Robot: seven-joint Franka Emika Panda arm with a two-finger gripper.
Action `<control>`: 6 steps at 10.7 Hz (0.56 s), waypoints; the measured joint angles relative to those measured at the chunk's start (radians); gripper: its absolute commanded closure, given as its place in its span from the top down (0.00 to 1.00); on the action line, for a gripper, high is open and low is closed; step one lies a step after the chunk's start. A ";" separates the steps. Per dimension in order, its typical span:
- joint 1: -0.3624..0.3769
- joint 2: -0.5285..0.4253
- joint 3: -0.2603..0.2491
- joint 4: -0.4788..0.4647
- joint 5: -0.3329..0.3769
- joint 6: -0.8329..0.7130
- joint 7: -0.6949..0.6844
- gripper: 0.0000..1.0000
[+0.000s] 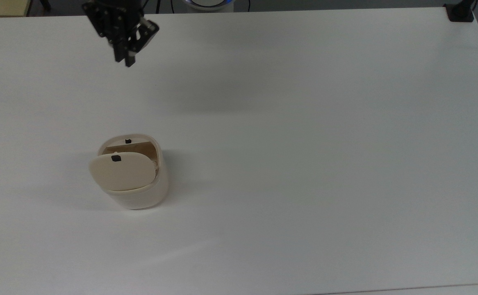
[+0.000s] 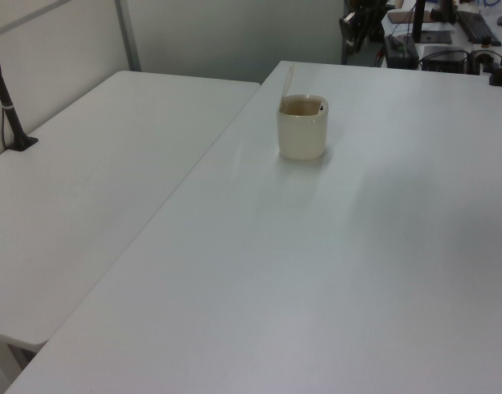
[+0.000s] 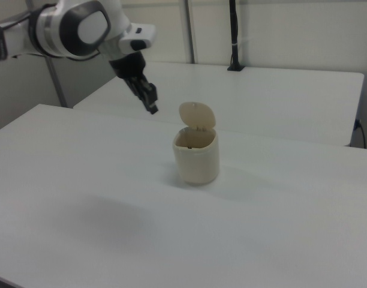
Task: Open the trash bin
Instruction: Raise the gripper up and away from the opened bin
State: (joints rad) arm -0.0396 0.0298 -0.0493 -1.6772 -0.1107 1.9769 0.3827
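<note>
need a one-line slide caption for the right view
Trash bin stands on the white table with its lid flipped up; the gripper hangs clear beside it.
</note>
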 measured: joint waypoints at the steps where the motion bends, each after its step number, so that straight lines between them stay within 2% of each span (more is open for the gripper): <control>1: 0.015 -0.021 0.000 0.000 0.027 -0.046 -0.001 0.86; 2: 0.029 -0.039 0.000 0.000 0.049 -0.086 -0.018 0.99; 4: 0.042 -0.058 -0.001 -0.004 0.118 -0.147 -0.145 1.00; 6: 0.042 -0.056 -0.003 -0.016 0.137 -0.157 -0.292 1.00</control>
State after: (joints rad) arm 0.0024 -0.0264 -0.0518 -1.6933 0.0261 1.8194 0.0908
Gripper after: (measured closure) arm 0.009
